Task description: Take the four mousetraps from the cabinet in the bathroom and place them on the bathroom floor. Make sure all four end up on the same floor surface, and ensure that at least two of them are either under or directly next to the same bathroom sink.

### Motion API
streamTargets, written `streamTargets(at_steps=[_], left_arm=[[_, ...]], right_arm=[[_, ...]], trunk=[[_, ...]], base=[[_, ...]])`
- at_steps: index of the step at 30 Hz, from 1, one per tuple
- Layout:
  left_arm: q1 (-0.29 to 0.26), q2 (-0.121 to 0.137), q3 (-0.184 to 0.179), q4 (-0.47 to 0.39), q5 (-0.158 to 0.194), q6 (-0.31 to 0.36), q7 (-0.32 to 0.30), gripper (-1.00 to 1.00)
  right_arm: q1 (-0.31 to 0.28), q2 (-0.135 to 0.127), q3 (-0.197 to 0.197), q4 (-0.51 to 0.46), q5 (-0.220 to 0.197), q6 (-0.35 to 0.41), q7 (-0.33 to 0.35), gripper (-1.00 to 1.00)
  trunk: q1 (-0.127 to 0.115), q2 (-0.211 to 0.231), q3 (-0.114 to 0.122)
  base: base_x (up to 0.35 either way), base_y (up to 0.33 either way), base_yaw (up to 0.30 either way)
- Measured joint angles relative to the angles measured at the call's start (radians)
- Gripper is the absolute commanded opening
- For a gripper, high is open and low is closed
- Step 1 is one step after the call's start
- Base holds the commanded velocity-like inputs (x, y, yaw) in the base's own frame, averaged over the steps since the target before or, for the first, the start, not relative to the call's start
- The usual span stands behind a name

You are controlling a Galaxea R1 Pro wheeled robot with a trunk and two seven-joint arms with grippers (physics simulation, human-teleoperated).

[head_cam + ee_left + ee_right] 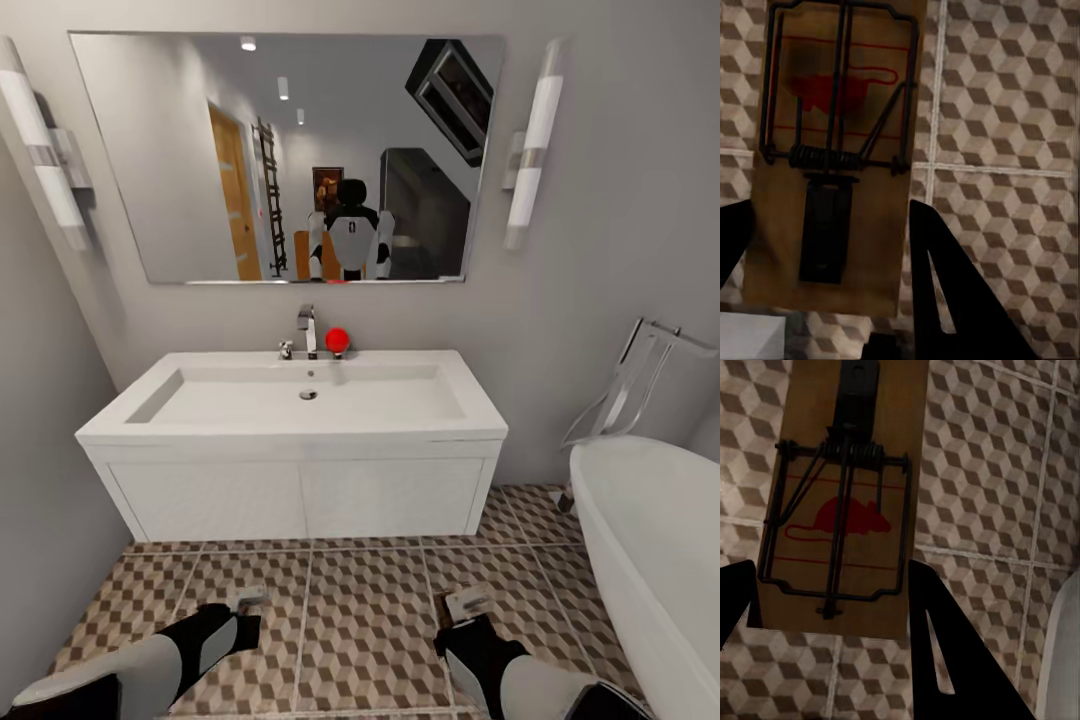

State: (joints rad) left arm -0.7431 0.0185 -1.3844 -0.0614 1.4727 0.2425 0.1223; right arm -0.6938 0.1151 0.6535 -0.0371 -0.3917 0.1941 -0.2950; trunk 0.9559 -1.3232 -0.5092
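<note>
Left gripper (pixel 832 247) clamps mousetrap (pixel 832 150), right gripper (pixel 832 607) clamps second mousetrap (pixel 844 495); long axes toward sink (pixel 300 400).

Matt brown wooden mousetraps (pixel 832 187) with dark metal wire springs, above smooth patterned floor tiles (pixel 1005 112).

The bathroom floor (pixel 370 610) carries a brown, tan and cream cube pattern with pale grout lines. Each mousetrap (pixel 832 150) (pixel 844 495) is a brown wooden slab printed with a red mouse between red lines, under black wire; one print looks smeared, perhaps from blur. The sink (pixel 300 400) and its vanity are white, the tap (pixel 307 330) chrome, beside a red ball (pixel 337 340). The grippers' fingers (pixel 952 292) (pixel 945 645) are black.
</note>
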Motion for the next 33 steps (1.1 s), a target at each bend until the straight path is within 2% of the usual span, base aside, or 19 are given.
streamTargets(at_steps=[4, 8, 10, 13, 16, 21, 27, 33], left_arm=[[-0.051, -0.001, 0.000, -0.001, 0.000, 0.008, 0.003, -1.00], [-0.065, 0.000, 0.000, 0.000, 0.001, 0.010, 0.004, -1.00], [-0.066, 0.004, 0.000, 0.001, 0.002, 0.009, 0.003, -1.00], [-0.067, 0.002, 0.000, 0.000, 0.002, 0.008, 0.003, -1.00], [-0.067, -0.011, 0.017, -0.019, 0.025, 0.006, -0.004, -1.00], [-0.062, -0.011, 0.031, -0.039, 0.027, 0.010, -0.019, -1.00], [-0.060, -0.021, 0.065, -0.074, 0.024, 0.006, -0.050, -1.00], [-0.060, -0.022, 0.069, -0.107, 0.021, 0.006, -0.058, -1.00]], right_arm=[[-0.052, 0.014, 0.000, -0.001, -0.001, 0.038, 0.001, -1.00], [-0.077, 0.019, -0.001, -0.001, -0.003, 0.045, 0.003, -1.00], [-0.079, 0.019, -0.001, -0.001, 0.001, 0.044, 0.040, -1.00], [-0.080, 0.019, -0.001, 0.000, 0.005, 0.044, 0.149, -1.00], [-0.097, 0.020, 0.007, -0.017, 0.010, 0.039, 0.140, -1.00], [-0.100, 0.023, 0.004, -0.026, 0.010, 0.036, 0.149, -1.00], [-0.107, 0.026, 0.004, -0.057, 0.009, 0.006, 0.154, -1.00], [-0.108, 0.027, 0.004, -0.061, 0.009, -0.017, 0.155, -1.00]], trunk=[[0.015, -0.028, -0.013], [0.031, -0.056, -0.025], [0.038, -0.070, -0.032], [0.050, -0.091, -0.041], [0.050, -0.091, -0.041], [0.050, -0.091, -0.041], [0.050, -0.091, -0.041], [0.050, -0.091, -0.041]], base=[[0.000, 0.000, 0.000], [0.000, 0.000, 0.000], [0.000, 0.000, 0.000], [0.000, 0.000, 0.000], [0.000, 0.000, 0.000], [0.000, 0.000, 0.000], [0.000, 0.000, 0.000], [0.000, 0.000, 0.000]])
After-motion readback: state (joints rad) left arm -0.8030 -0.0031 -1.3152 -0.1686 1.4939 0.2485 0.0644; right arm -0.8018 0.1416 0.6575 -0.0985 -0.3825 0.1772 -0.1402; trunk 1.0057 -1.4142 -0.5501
